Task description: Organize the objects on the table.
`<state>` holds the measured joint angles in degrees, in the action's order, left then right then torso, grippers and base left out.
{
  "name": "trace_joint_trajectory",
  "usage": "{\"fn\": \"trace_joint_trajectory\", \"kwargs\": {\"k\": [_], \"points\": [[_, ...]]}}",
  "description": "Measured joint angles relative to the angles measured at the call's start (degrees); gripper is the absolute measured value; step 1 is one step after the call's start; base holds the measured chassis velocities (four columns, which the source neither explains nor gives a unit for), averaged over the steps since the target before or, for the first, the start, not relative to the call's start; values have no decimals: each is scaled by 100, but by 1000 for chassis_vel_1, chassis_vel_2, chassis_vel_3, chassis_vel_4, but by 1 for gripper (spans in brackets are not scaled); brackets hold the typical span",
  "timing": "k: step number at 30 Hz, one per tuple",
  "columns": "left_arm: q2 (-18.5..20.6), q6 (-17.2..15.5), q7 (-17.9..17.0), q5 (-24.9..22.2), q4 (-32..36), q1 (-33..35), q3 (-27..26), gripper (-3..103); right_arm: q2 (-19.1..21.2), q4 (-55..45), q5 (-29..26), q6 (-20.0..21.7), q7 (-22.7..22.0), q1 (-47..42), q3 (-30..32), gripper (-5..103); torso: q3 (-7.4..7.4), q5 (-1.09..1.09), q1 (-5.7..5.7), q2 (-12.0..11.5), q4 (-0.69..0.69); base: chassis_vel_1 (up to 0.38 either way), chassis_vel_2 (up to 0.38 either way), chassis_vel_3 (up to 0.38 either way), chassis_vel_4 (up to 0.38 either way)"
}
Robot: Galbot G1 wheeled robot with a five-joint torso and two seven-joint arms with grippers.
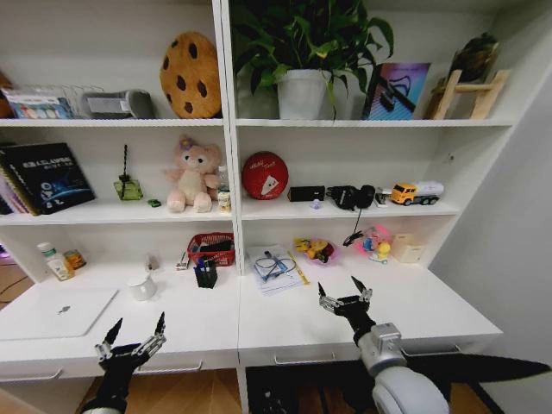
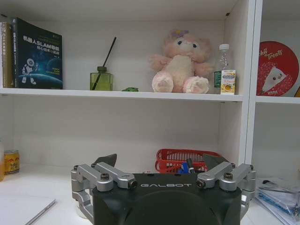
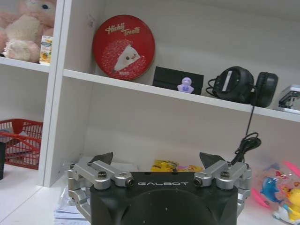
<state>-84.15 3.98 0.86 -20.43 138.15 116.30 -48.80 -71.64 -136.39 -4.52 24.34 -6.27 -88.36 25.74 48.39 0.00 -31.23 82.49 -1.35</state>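
The slim silver laptop (image 1: 56,312) lies closed at the left end of the white table (image 1: 285,323); its corner (image 2: 23,213) appears in the left wrist view. A tiny green toy car (image 1: 154,203) (image 2: 130,89) sits on the shelf beside the pink bear. A short can (image 1: 75,259) (image 2: 11,161) stands at the table's far left. My left gripper (image 1: 138,321) (image 2: 161,160) hovers open over the front edge, right of the laptop. My right gripper (image 1: 338,285) (image 3: 157,158) is open above the table's right half, holding nothing.
On the table stand a white mug (image 1: 142,286), a black pen holder (image 1: 205,274), a red basket (image 1: 211,248), papers with a cable (image 1: 274,266) and colourful toys (image 1: 375,243). Shelves above hold a bear (image 1: 193,177), a red tin (image 1: 264,175) and headphones (image 1: 352,197).
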Motion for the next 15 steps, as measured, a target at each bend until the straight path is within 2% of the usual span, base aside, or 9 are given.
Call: {"fn": "trace_joint_trajectory", "kwargs": {"k": [7,13,14,15], "points": [[0,0,-1,0,0,0,0,100,-1,251,39,1,77,204,-200,100,-1,1,2,0,1,205,204,-183,-196],[1,0,-2,0,0,0,-1,100,-61,458,317,-58,275,279,-360,100,-1,-5,0,0,1,244,264,-271,-263],[0,0,0,0,0,0,-1,100,-61,503,334,-67,288,296,-427,100,0,5,1,0,0,321,300,-305,-314],[0,0,0,0,0,0,-1,100,-62,549,352,-74,292,326,-485,100,0,5,1,-1,1,328,319,-305,-307]]}}
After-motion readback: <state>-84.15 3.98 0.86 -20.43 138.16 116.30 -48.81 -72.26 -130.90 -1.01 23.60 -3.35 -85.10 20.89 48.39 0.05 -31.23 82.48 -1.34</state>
